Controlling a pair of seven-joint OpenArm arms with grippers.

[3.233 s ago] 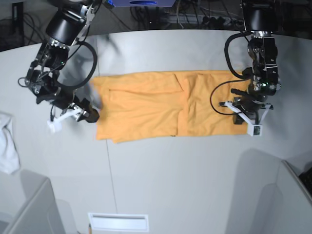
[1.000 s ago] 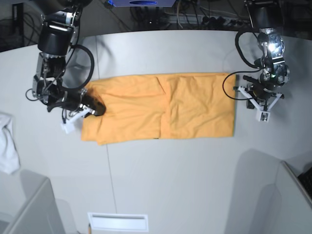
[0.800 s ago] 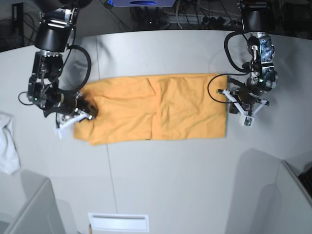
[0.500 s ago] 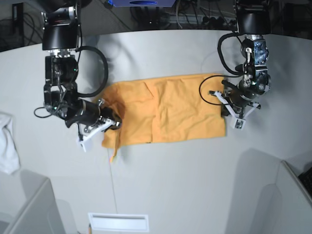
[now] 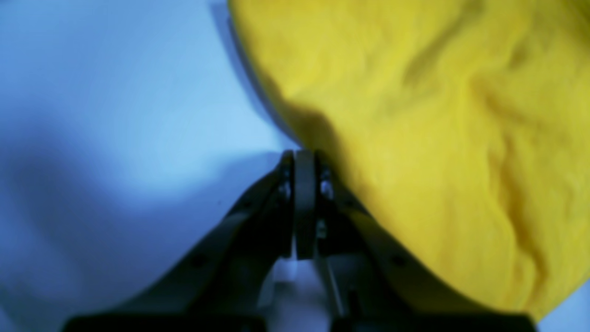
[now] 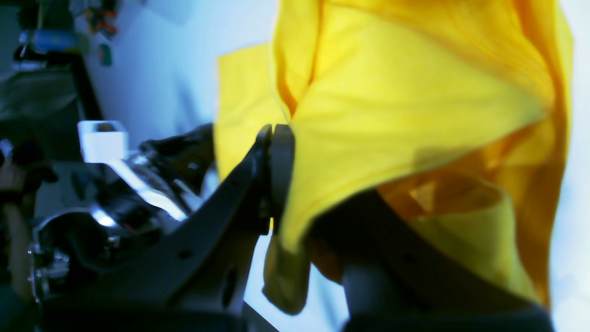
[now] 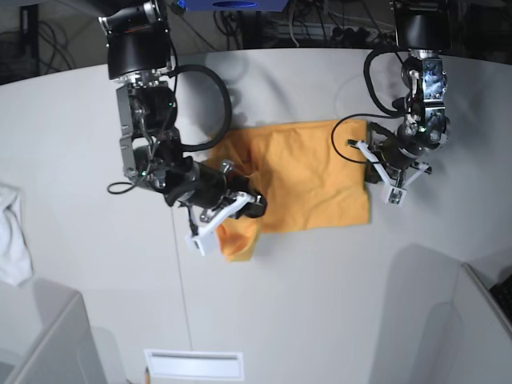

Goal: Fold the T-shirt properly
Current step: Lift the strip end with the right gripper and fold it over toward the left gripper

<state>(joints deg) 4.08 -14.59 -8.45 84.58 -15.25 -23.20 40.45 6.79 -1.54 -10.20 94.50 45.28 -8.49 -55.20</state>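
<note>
the right gripper (image 7: 244,206) pinches the t-shirt (image 7: 308,180) lifted edge to carry it across the table (image 7: 320,304) centre, while the left gripper (image 7: 370,160), pressed together, hovers beside the shirt's other edge.

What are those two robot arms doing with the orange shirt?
They are folding it. The right gripper is shut on one end of the T-shirt and holds it lifted over the middle, so that part hangs and bunches. The left gripper is shut at the shirt's other edge, above the grey table; it does not pinch the cloth. A small white cloth lies off to the side, untouched.
</note>
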